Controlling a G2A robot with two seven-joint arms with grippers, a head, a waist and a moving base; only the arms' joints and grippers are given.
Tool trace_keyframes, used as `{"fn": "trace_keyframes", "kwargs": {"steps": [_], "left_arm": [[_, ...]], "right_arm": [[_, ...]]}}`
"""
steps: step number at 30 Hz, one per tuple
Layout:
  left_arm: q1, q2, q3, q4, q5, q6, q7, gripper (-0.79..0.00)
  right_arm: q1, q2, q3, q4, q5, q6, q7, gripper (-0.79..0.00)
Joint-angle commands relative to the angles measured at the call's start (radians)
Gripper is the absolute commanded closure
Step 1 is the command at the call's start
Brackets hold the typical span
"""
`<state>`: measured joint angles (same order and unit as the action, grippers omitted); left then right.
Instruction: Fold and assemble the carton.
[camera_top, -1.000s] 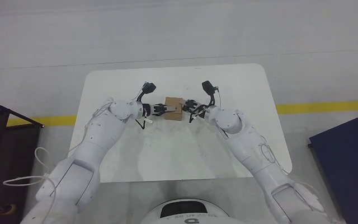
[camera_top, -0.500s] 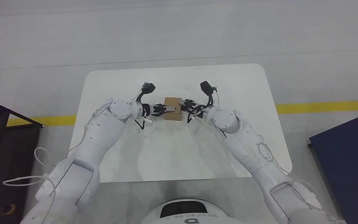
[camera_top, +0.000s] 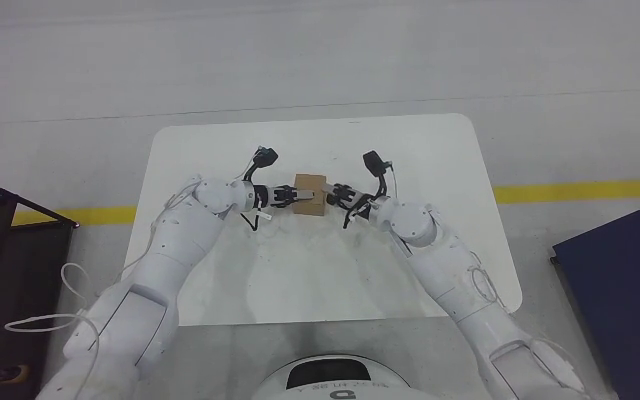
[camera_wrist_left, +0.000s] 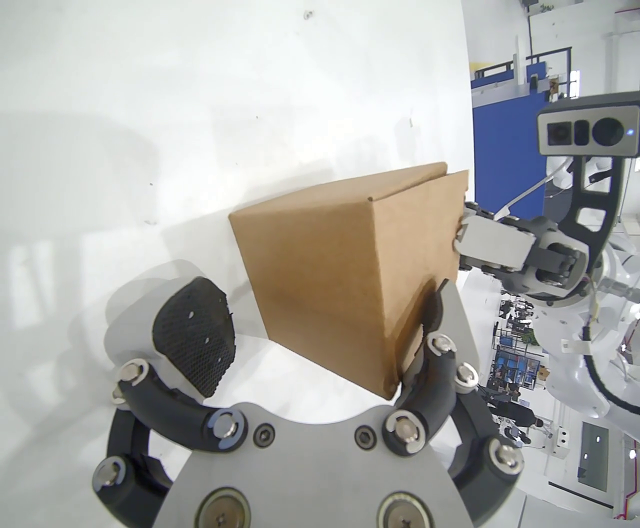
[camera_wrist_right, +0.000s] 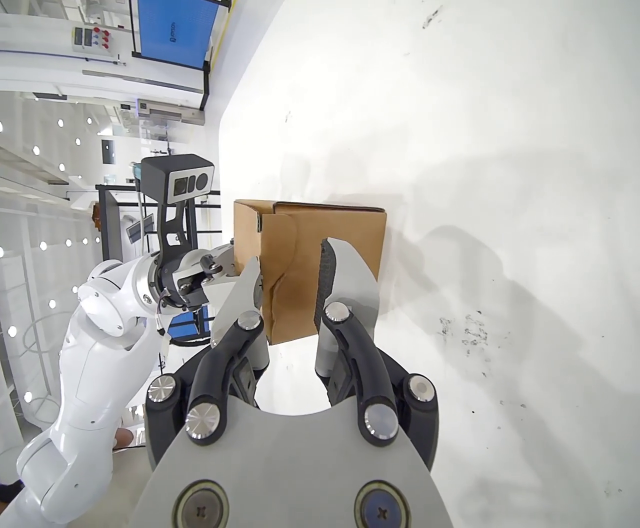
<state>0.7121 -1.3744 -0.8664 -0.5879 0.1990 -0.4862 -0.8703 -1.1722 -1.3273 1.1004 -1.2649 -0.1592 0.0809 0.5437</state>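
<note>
A small brown carton (camera_top: 310, 193) stands on the white table (camera_top: 200, 160) between my two grippers. My left gripper (camera_top: 284, 196) is open around one end of the carton (camera_wrist_left: 325, 280): one finger (camera_wrist_left: 442, 320) touches a side face near a corner, and the black pad (camera_wrist_left: 195, 335) stands apart from it. My right gripper (camera_top: 340, 194) is at the opposite end, open by a narrow gap. Its fingertips (camera_wrist_right: 345, 275) sit against the end face of the carton (camera_wrist_right: 300, 235), where a rounded tuck flap shows. From the left wrist, the right gripper (camera_wrist_left: 492, 245) touches the far end.
The table edge and a yellow floor line (camera_top: 570, 190) lie off to the side. Bare tabletop surrounds the carton. A dark frame (camera_top: 20, 225) stands past the table's left side and a blue panel (camera_top: 600, 270) past its right.
The right wrist has shifted slightly toward the table's near side, staying at the carton's end. The carton and the left gripper have hardly moved.
</note>
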Motion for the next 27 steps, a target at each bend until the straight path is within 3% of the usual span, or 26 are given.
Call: {"fn": "trace_keyframes", "kwargs": {"steps": [1,5,10,14,17,20,25,26,27], "left_arm": [[0.000,0.000,0.000,0.001,0.000,0.000,0.000,-0.785],[0.000,-0.001,0.000,0.002,-0.003,0.002,0.001,-0.785],[-0.001,-0.002,0.001,0.005,-0.002,0.000,0.002,-0.785],[-0.003,-0.003,0.000,0.007,-0.009,0.000,-0.001,-0.785],[-0.003,-0.004,-0.020,0.005,-0.084,-0.022,-0.041,-0.785],[-0.015,0.002,-0.064,0.018,-0.195,-0.044,-0.101,-0.785],[-0.034,0.024,-0.143,0.058,-0.334,-0.059,-0.171,-0.785],[-0.038,0.030,-0.155,0.067,-0.342,-0.059,-0.174,-0.785],[-0.042,0.036,-0.166,0.076,-0.342,-0.061,-0.166,-0.785]], "right_arm": [[0.004,-0.001,-0.002,0.008,0.003,0.006,0.003,-0.111],[0.011,-0.002,-0.006,0.019,0.006,0.011,0.005,-0.018],[0.015,-0.002,-0.011,0.022,-0.004,0.013,0.003,-0.034],[0.006,0.001,-0.007,-0.001,-0.015,0.004,-0.007,-0.102],[-0.010,0.006,0.012,-0.040,-0.024,-0.002,-0.020,-0.212],[-0.033,0.015,0.039,-0.105,-0.050,0.000,-0.035,-0.228],[-0.086,0.033,0.089,-0.243,-0.119,0.036,-0.036,-0.142],[-0.094,0.036,0.094,-0.270,-0.139,0.047,-0.034,-0.037],[-0.099,0.038,0.094,-0.298,-0.164,0.057,-0.029,0.000]]}}
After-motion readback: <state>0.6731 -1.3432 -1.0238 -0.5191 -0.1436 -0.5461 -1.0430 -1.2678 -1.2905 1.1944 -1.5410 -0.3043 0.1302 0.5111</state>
